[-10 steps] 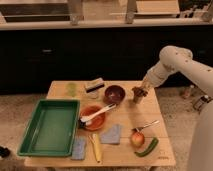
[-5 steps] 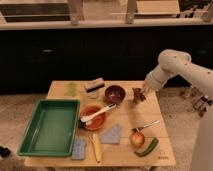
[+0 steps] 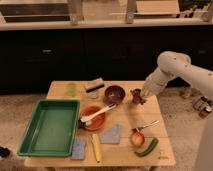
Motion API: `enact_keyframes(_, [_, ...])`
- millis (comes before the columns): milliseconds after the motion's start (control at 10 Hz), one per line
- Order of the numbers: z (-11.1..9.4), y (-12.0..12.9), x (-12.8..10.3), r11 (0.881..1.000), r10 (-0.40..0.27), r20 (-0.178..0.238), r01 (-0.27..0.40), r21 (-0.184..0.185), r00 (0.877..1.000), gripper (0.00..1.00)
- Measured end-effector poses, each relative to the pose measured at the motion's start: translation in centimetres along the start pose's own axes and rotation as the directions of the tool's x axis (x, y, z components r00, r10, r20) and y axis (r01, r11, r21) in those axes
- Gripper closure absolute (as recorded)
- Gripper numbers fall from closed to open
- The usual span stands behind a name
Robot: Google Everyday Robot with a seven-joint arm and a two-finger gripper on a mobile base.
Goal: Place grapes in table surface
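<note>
The gripper [image 3: 139,94] has its jaws pinching the grapes [image 3: 135,97]; best to lower gently onto the bare table [image 3: 136,114] just below the jaws, then release.

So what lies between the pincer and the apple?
Camera view: bare table surface, then a utensil; the pincer holds the grapes beside the maroon bowl.

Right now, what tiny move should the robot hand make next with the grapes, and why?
Probably ease the gripper straight down a little. It is shut on the grapes, just right of the dark bowl, over bare wood of the table surface. Whether the grapes already touch the wood is unclear, so a gentle lowering seems safest before letting go.
</note>
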Motion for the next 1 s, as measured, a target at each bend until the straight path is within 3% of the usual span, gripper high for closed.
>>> enact_keyframes(700, [0.8,1.6,-2.0,0.999,-0.01,0.032,0.012,-0.046,0.999,1.0])
enact_keyframes(1000, [2.1,1.3,-2.5,0.997,-0.007,0.053,0.011,-0.073,0.999,1.0])
